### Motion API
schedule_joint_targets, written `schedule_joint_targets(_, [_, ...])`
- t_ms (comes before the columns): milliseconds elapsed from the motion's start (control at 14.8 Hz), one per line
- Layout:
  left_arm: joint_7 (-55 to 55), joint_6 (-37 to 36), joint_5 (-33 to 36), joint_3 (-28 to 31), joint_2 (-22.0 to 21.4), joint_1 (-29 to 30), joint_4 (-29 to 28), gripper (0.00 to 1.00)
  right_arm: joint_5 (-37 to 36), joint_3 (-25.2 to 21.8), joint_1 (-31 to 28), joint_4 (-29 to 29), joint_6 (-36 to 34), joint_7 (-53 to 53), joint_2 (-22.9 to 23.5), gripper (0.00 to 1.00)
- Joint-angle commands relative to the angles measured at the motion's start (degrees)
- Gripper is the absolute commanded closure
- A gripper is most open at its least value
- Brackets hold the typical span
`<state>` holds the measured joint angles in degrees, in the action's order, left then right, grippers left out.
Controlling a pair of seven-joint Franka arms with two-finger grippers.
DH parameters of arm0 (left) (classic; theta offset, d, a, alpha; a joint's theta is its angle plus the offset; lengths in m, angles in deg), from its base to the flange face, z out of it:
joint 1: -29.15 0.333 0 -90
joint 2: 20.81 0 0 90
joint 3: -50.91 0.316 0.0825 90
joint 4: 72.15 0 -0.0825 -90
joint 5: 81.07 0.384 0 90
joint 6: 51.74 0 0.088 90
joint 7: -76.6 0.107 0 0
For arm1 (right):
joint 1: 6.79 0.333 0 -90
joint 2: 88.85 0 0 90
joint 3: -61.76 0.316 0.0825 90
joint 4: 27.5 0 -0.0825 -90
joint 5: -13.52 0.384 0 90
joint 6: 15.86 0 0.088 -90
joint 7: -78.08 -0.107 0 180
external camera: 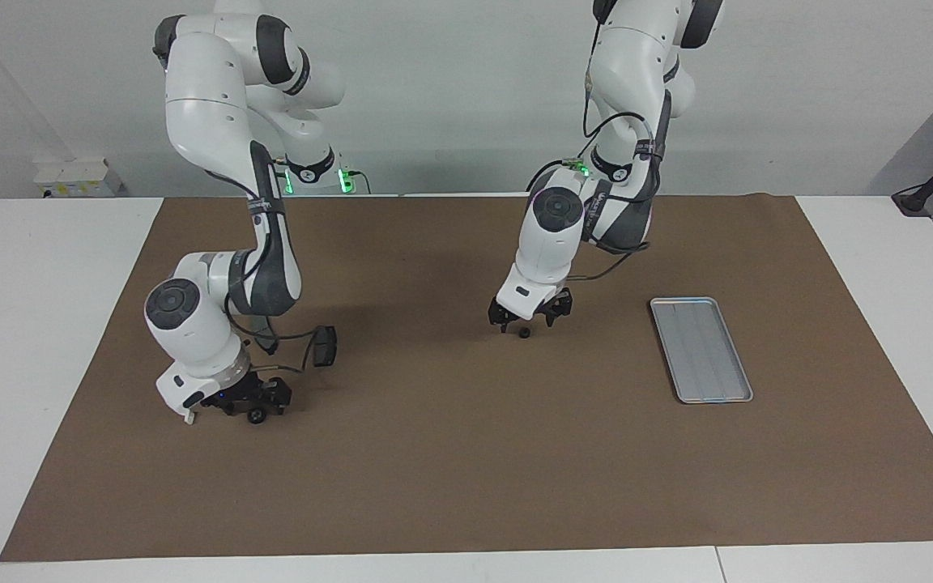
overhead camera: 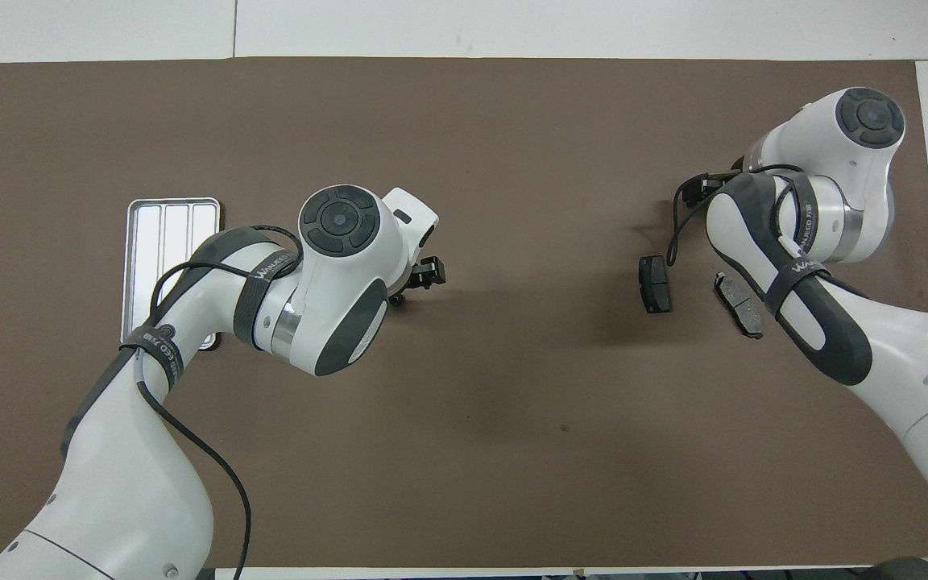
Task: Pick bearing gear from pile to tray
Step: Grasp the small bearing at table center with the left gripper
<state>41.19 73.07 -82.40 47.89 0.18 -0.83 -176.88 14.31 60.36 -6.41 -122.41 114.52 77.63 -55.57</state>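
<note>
Gear: small, black, round; sits on the brown mat just below the left gripper, whose fingers stand wide apart either side of it. No long axis can be made out.
Tray: silver metal, rounded corners, grooved lengthwise, long axis running away from the robots, toward the left arm's end.
Right gripper: low over the mat by a small black wheel-like piece; finger spread unreadable.
Brake pads: dark grey, flat, partly hidden by the right arm.

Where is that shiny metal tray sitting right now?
The tray lies flat on the brown mat toward the left arm's end of the table, beside the left gripper.
</note>
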Motion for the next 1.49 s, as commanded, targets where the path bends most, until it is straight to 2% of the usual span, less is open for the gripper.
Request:
schedule_joint_targets(0, [0.1,3.0,-0.5,0.8,-0.9,-1.0,-1.9,0.04,-0.2,0.6,-0.7,-0.3,0.4,-1.0,0.0,0.2])
schedule_joint_targets(135, [-0.1,4.2,-0.6,0.8,-0.9,-1.0,-2.9,0.11,-0.3,0.6,-0.7,0.0,0.0,-1.0,-0.1,0.42])
schedule_joint_targets(338, [-0.6,6.0,-0.6,0.8,-1.4,-1.4,-5.8,0.2,-0.3,0.7,-0.6,0.2,0.0,-1.0,-0.1,0.64])
schedule_joint_targets(608, [-1.6,6.2,-0.6,0.8,-1.6,-1.5,-6.6,0.27,-0.2,0.7,-0.7,0.2,0.2,-1.0,-0.1,1.0])
schedule_joint_targets(675, [-1.7,6.2,-0.6,0.8,-1.6,-1.5,-6.6,0.27,-0.3,0.7,-0.7,0.2,0.2,-1.0,-0.1,1.0])
schedule_joint_targets(810, [-1.7,7.5,-0.6,0.8,-1.6,-1.6,-7.3,0.35,-0.4,0.7,-0.7,0.5,-0.3,-1.0,-0.1,1.0])
schedule_joint_targets(945, [-1.7,9.1,-0.6,0.8,-1.1,-1.8,-7.7,0.37,-0.9,0.6,-0.6,0.9,-2.0,-0.8,-0.8,1.0])
schedule_joint_targets(1081, [-1.7,9.3,-0.6,0.8,-1.0,-1.7,-7.7,0.38,-1.8,0.5,0.4,4.7,-8.7,-1.0,-1.4,1.0])
schedule_joint_targets(1216, [-1.7,9.3,-0.6,0.8,-0.9,-1.8,-7.7,0.38,-3.4,0.7,0.6,7.4,-15.2,-0.9,-3.8,1.0])
schedule_joint_targets(1418, [-1.9,9.3,-0.6,0.8,-0.9,-1.8,-7.8,0.45,-4.5,1.3,0.8,8.5,-22.7,-0.3,-9.3,1.0])
